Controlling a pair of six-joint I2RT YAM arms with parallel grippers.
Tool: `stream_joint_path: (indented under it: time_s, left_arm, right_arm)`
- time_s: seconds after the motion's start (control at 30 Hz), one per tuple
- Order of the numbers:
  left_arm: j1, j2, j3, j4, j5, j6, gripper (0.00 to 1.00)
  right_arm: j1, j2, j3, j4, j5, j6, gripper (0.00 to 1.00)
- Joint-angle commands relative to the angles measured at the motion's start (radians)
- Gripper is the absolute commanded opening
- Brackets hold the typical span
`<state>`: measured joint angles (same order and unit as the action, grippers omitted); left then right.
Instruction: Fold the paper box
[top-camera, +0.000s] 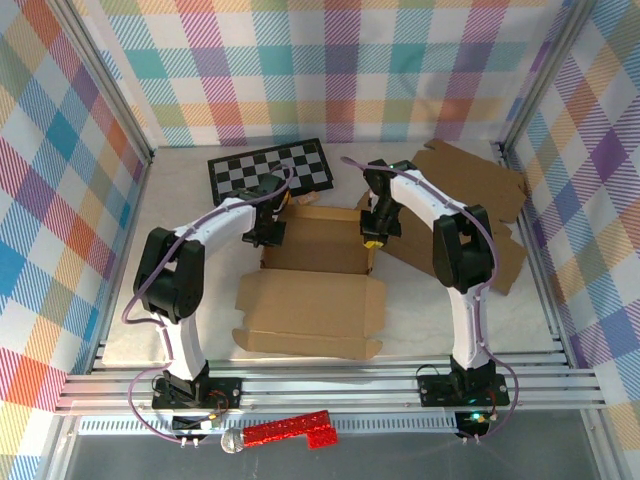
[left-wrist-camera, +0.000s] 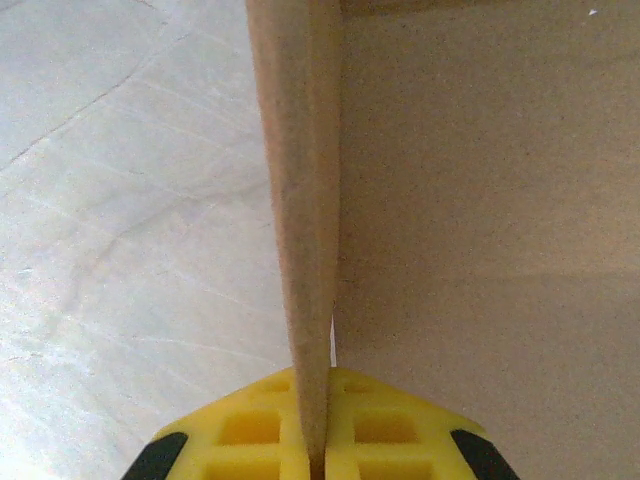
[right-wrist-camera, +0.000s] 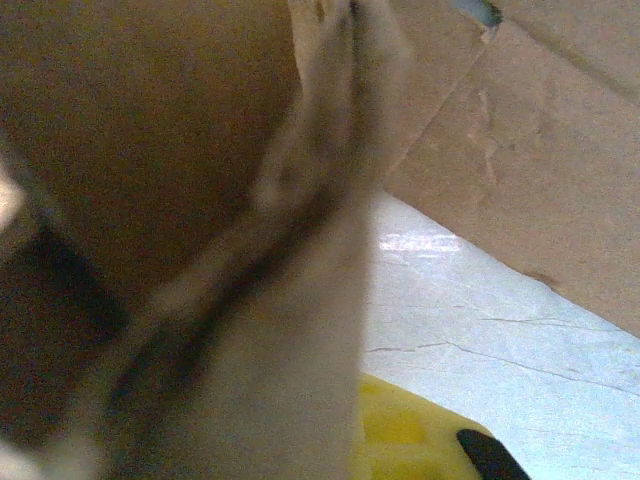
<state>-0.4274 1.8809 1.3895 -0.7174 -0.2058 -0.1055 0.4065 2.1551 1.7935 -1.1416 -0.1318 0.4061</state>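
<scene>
While the half-formed brown cardboard box (top-camera: 315, 270) lies open at the centre of the white table (top-camera: 410, 310), the left gripper (top-camera: 266, 232) pinches its upright left wall between yellow fingers (left-wrist-camera: 250, 425); the right gripper (top-camera: 372, 238) is clamped on the right wall.

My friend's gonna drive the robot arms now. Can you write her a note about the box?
Left gripper: shut on the paper box, pinching its left side wall upright.
Right gripper: shut at the right side wall, apparently pinching it; that view is blurred.
Box: mid-table, lid panel lying flat toward the arms.
Done: side walls lifted.
To do: tuck flaps, close lid.
</scene>
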Motion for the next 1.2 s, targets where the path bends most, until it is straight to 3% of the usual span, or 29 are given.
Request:
stream_joint_path:
  time_s: [0.0,0.37,0.43,0.63,0.8,0.93,1.17]
  left_arm:
    - [-0.017,-0.035,-0.029,-0.052,-0.133,-0.028,0.0]
    - [-0.053,-0.025,-0.005,-0.054,-0.203,-0.093,0.0]
    - [-0.051,-0.038,-0.025,-0.019,-0.16,-0.102,0.0]
    - [-0.022,0.005,-0.02,-0.019,-0.084,-0.109,0.21]
    - [0.012,0.036,-0.026,0.01,-0.012,-0.102,0.21]
    - [0.013,0.054,-0.003,-0.005,-0.012,-0.091,0.04]
    - [-0.012,0.029,-0.009,-0.036,-0.19,-0.097,0.0]
  right_arm:
    - [0.005,-0.049,-0.012,-0.01,-0.02,0.011,0.0]
    - [0.008,-0.058,-0.026,0.001,-0.031,0.023,0.0]
    - [0.009,-0.058,-0.028,0.001,-0.032,0.024,0.0]
    - [0.008,-0.061,-0.032,0.0,-0.032,0.02,0.0]
    - [0.008,-0.064,-0.034,0.0,-0.032,0.018,0.0]
    - [0.008,-0.063,-0.029,-0.003,-0.028,0.019,0.0]
    - [0.009,-0.065,-0.029,0.0,-0.027,0.026,0.0]
